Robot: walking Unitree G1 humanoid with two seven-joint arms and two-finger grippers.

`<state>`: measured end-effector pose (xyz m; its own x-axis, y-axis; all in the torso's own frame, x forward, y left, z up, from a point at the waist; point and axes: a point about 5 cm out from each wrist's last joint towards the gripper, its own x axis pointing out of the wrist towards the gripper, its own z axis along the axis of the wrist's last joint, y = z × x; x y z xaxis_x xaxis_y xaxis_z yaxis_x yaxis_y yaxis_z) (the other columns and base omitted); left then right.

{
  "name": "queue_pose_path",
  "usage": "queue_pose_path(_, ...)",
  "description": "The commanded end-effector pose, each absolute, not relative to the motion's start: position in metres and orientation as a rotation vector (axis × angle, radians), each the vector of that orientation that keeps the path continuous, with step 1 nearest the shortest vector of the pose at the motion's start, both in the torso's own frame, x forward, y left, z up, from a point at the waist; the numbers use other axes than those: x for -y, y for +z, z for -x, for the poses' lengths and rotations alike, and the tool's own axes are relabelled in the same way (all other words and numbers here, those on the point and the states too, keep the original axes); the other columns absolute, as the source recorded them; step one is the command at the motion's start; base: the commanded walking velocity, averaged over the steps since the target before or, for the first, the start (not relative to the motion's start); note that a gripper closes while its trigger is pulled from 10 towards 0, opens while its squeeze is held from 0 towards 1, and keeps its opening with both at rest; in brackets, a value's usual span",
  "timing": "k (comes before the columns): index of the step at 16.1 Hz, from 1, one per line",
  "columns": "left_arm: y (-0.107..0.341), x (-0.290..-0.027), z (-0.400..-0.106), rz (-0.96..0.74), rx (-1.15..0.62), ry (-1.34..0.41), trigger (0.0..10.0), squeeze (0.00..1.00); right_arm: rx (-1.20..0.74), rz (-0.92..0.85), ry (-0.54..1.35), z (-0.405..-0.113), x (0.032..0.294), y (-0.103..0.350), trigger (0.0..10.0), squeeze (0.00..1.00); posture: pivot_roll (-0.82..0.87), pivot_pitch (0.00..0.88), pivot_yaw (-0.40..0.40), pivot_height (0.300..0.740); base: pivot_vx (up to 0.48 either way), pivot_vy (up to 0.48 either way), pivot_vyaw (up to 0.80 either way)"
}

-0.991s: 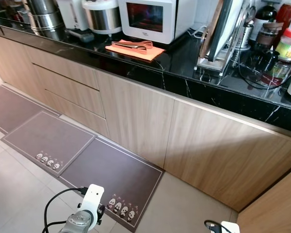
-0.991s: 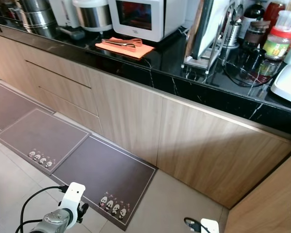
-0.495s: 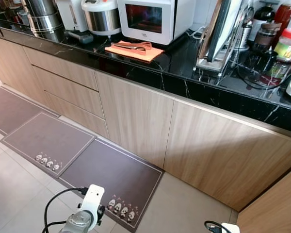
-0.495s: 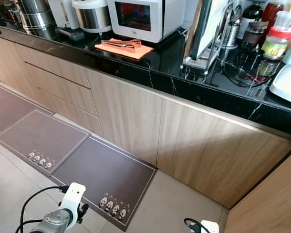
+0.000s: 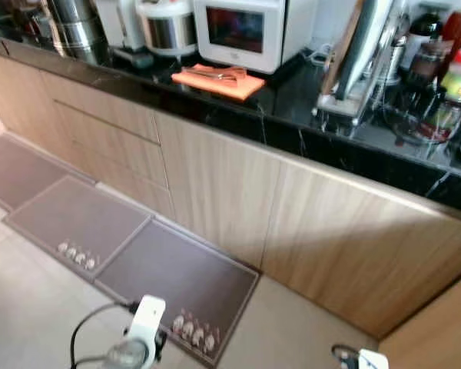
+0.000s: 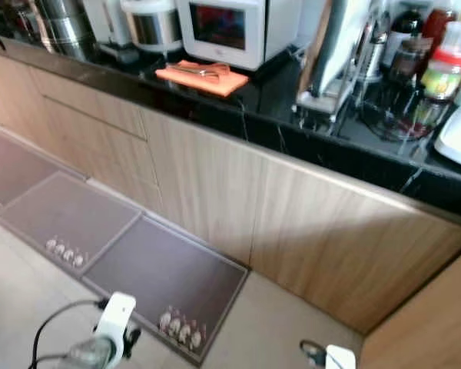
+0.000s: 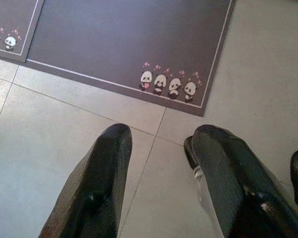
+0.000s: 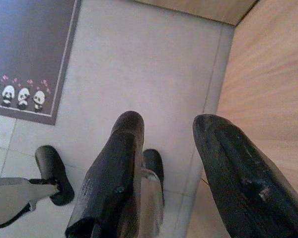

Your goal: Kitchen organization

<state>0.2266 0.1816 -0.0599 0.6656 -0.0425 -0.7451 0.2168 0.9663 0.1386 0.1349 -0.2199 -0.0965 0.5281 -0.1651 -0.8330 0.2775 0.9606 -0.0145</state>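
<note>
I stand before the long black marble counter (image 5: pixel 292 131) with pale wooden cabinet fronts, nothing yet in hand; my left gripper (image 7: pixel 159 163) hangs low over the grey tiled floor, fingers apart and empty, near the dark panda-printed floor mat (image 7: pixel 129 39); my right gripper (image 8: pixel 169 163) hangs likewise, parted and empty. On the counter an orange cloth (image 5: pixel 217 80) lies just before the white microwave oven (image 5: pixel 250 29); bottles and jars (image 5: pixel 446 69) crowd the counter's far right. I judge the organizing hardly begun.
</note>
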Motion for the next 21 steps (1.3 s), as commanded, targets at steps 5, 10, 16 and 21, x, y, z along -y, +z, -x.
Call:
queue_pose_path(5, -0.0587, -0.1867, -0.2283, -0.220, -0.841, -0.117, 10.0, 0.00, -0.983, -0.128, -0.249, -0.1374, 0.2164, -0.0966, 10.0, 0.00, 0.00, 0.002, 0.000, 0.740, 0.000, 0.449, 0.00)
queue_pose_path(10, -0.0584, -0.1859, -0.2290, -0.216, -0.840, -0.111, 10.0, 0.00, -0.996, -0.130, -0.238, -0.1380, 0.2157, -0.0969, 10.0, 0.00, 0.00, 0.005, -0.004, 0.740, 0.000, 0.480, -0.32)
queue_pose_path(16, -0.0588, -0.1862, -0.2285, -0.214, -0.841, -0.101, 10.0, 0.00, -1.022, -0.128, -0.205, -0.1352, 0.2116, -0.0990, 10.0, 0.00, 0.02, 0.000, -0.007, 0.740, 0.000, 0.480, -0.36)
queue_pose_path(21, -0.0590, -0.1865, -0.2282, -0.217, -0.844, -0.103, 10.0, 0.00, -1.021, -0.133, -0.208, -0.1356, 0.2109, -0.0990, 10.0, 0.00, 0.03, 0.001, -0.004, 0.740, 0.000, 0.479, 0.00)
